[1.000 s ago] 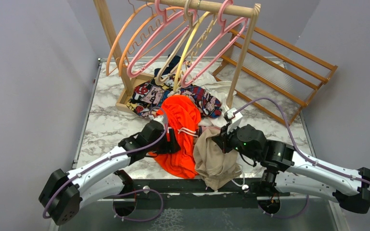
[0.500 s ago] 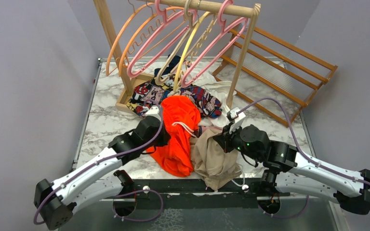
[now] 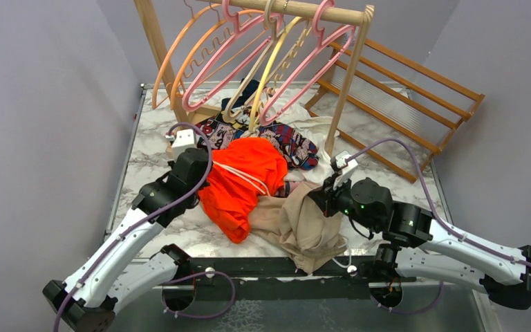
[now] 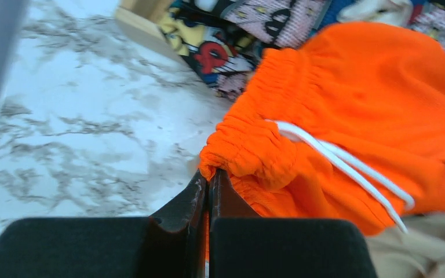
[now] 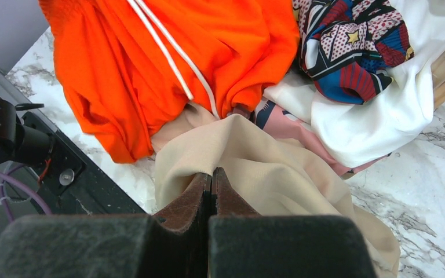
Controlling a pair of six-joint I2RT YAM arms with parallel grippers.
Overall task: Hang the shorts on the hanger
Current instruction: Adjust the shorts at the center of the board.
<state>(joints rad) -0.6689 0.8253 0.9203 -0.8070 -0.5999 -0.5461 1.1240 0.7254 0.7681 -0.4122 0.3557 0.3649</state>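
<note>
Right jaws are clamping shut on the shorts [image 5: 266, 168], which are lying bunched at the table's [image 3: 138, 159] near edge. Left jaws are pinching the orange garment's [image 4: 371, 87] waistband.

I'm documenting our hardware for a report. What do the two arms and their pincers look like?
The left arm and right arm have white shells, black joints and a purple cable each. The left pincer and right pincer are black, tapering.

The left gripper [image 3: 204, 185] sits against the orange garment [image 3: 249, 178] — the right gripper [image 3: 316, 201] against the shorts [image 3: 299, 227]. Both garments touch, heaped on the table [image 3: 145, 155].
</note>
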